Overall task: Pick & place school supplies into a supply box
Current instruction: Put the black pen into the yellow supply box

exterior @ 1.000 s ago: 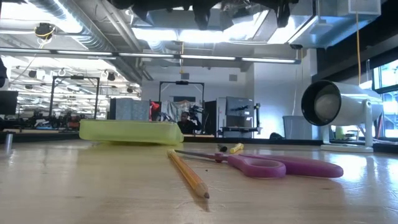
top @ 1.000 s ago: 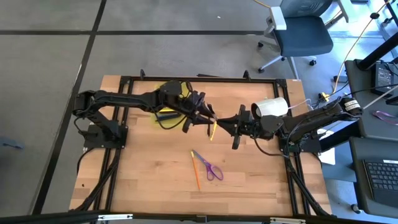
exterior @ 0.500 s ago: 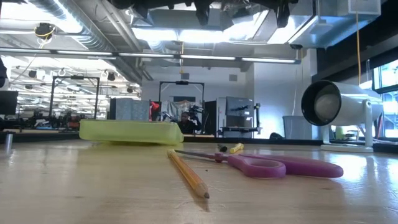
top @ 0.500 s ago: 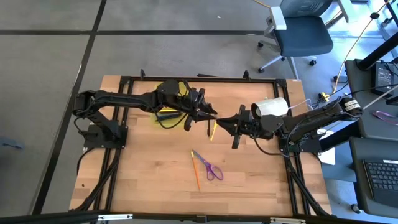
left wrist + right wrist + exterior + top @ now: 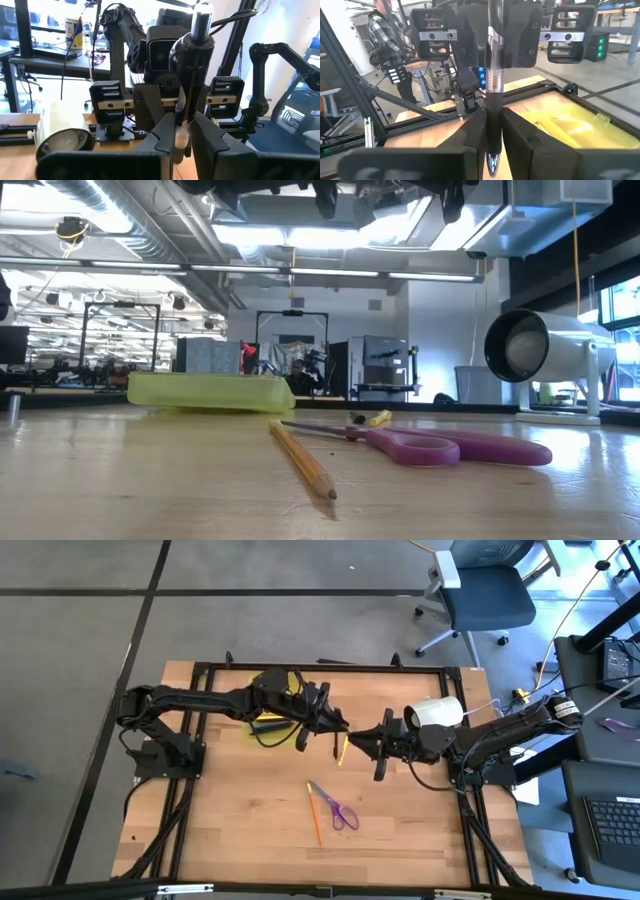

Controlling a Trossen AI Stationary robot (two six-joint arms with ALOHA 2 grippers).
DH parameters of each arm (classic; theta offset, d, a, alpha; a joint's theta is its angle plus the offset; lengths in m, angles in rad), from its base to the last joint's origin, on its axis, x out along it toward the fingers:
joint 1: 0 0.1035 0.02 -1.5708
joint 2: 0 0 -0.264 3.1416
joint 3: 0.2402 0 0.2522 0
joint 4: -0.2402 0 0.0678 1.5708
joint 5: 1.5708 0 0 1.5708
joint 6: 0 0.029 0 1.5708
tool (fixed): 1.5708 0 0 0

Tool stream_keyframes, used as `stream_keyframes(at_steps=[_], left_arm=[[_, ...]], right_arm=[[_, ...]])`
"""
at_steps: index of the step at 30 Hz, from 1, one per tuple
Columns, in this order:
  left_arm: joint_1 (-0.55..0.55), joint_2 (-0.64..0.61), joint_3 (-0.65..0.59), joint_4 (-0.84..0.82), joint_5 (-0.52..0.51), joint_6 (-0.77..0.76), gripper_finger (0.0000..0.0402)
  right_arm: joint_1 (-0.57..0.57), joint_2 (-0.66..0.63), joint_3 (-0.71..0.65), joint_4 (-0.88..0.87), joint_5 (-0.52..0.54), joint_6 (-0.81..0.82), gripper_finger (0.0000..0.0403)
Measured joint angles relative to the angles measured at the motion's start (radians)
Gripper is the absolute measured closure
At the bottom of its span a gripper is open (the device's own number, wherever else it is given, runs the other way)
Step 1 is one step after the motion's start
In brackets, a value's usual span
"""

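table (image 5: 240, 820): I see pale wood planks, smooth, faint sheen
supply box (image 5: 210, 392): translucent yellow-green plastic, glossy
scissors (image 5: 450, 448), beside the box: I read purple plastic handles, smooth
pencil (image 5: 300, 460): painted orange wood
pen (image 5: 494, 75): clear glossy plastic barrel

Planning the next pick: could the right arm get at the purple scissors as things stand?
Probably not yet: the right hand is shut on a black pen, which the left hand also grips. The scissors themselves lie uncovered beside an orange pencil.
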Motion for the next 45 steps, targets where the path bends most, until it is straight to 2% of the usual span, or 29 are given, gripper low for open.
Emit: stream_keyframes(at_steps=[8,12,18,27,34,45], left_arm=[[0.016,0.000,0.000,-0.030,0.004,-0.004,0.0373],[0.042,-0.023,0.001,-0.156,0.001,0.018,0.0373],[0.101,-0.085,0.001,-0.457,-0.035,0.076,0.0373],[0.171,-0.111,0.001,-0.932,-0.270,0.180,0.0373],[0.244,-0.111,0.001,-1.136,-0.342,0.188,0.0373],[0.340,-0.040,0.000,-1.301,-0.351,0.221,0.0373]], right_arm=[[0.000,0.000,0.000,-0.210,-0.007,0.074,0.0269],[0.000,0.000,0.000,-0.325,-0.007,0.124,0.0254],[-0.001,0.000,0.000,-0.429,-0.007,0.215,0.0252],[-0.013,0.000,-0.001,-0.447,-0.004,0.263,0.0251],[-0.051,0.000,-0.001,-0.444,-0.005,0.311,0.0251],[-0.076,0.000,-0.001,-0.445,-0.003,0.309,0.0251]])
